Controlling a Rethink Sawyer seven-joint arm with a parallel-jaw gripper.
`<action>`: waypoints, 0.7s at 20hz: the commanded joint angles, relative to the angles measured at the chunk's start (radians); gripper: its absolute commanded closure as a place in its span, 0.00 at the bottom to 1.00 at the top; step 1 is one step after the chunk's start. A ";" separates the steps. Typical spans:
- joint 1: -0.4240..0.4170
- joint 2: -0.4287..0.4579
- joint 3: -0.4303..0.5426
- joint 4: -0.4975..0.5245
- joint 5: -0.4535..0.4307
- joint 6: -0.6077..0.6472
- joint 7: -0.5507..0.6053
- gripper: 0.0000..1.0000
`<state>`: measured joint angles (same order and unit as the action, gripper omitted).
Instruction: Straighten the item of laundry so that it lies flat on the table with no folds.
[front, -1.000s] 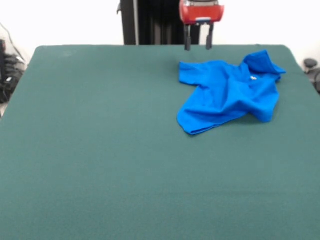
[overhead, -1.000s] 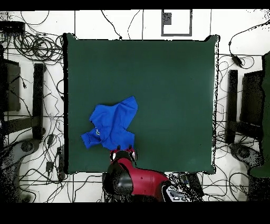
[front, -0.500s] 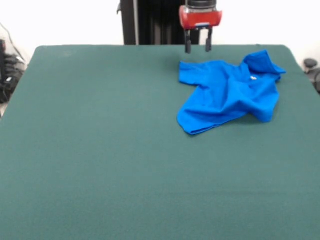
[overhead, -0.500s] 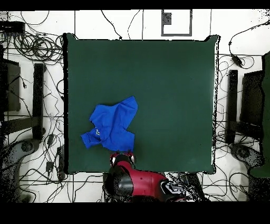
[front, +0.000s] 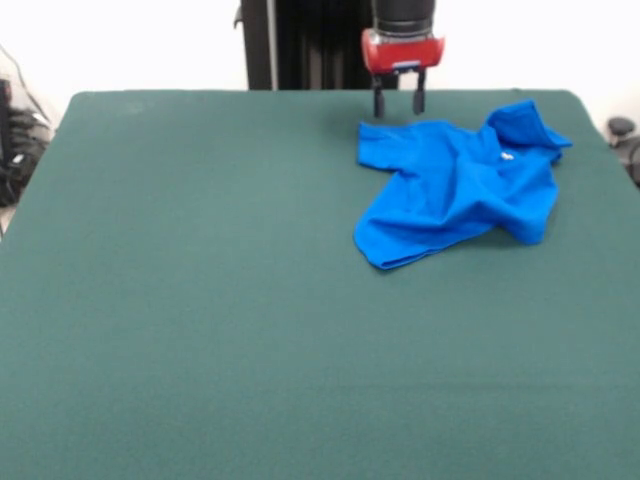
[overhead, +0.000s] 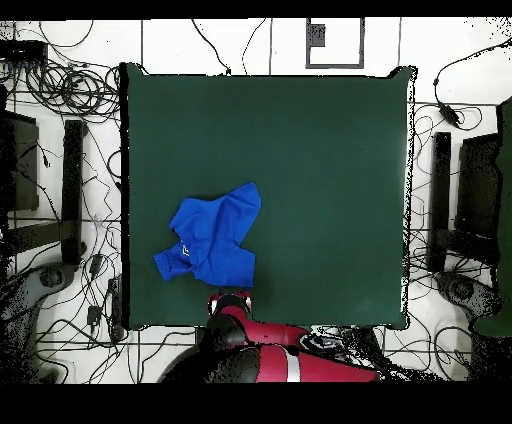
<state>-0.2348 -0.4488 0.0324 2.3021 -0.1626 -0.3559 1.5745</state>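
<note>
One blue T-shirt (front: 455, 187), crumpled with folds, near the table's (front: 200, 300) edge by the robot. One red arm, vertical, claw (front: 399, 103) pointing down just beside the shirt's sleeve edge, fingers apart, holding nothing

floor: tangled cables (overhead: 70, 90) | dark stands (overhead: 72, 190) beside table
</note>
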 joint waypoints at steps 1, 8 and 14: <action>-0.003 0.034 0.051 -0.151 -0.004 -0.048 0.178 0.00; -0.020 0.015 0.061 -0.142 -0.014 -0.025 0.175 0.00; -0.046 -0.094 0.077 -0.077 -0.020 0.067 0.165 0.00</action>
<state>-0.2525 -0.4491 0.0325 2.3012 -0.1836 -0.3565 1.5745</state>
